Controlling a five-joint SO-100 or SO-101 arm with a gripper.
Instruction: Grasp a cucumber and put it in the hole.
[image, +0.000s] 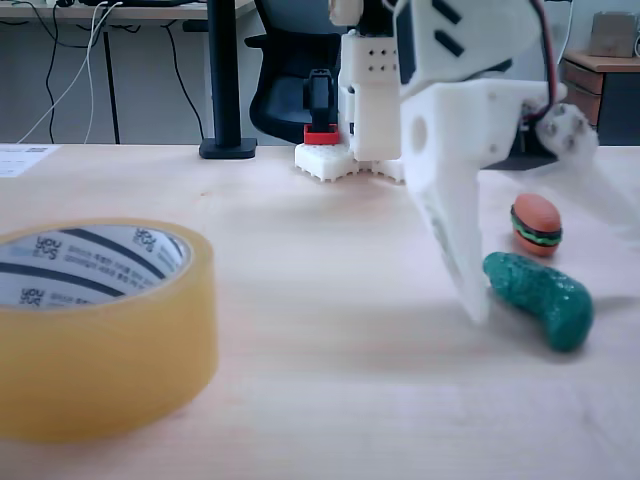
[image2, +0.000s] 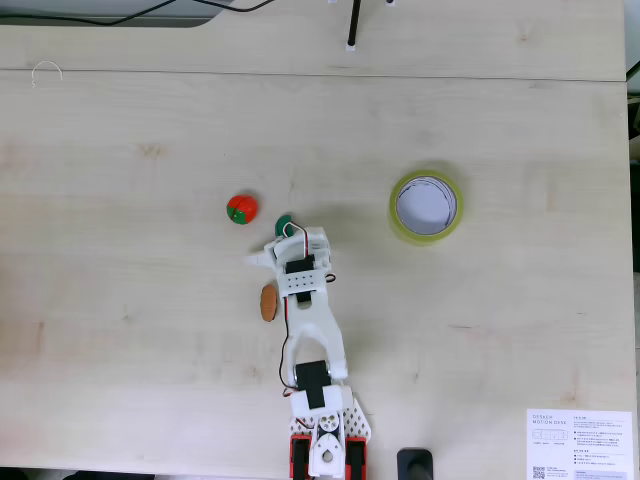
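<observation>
We count one cucumber (image: 540, 298), lying flat on the wooden table (image: 320, 400) in the low fixed view, curved, with its thicker end toward the right of that view. In the top-down fixed view only a green tip of the cucumber (image2: 284, 222) shows from under the arm's head. One gripper (image: 545, 255) stands over it with its jaws spread wide: the sharp white finger (image: 452, 235) has its tip on the table just left of the cucumber, the other finger is blurred to the right. The fingers straddle it; we cannot tell whether either touches it, and nothing is held.

We count one toy burger (image: 536, 224) just behind the cucumber, and one tape roll (image: 100, 330), whose hole (image2: 426, 204) faces upward, well apart from the gripper across bare table. An orange-brown disc (image2: 268, 302) lies beside the arm. All items sit well clear of the table edges.
</observation>
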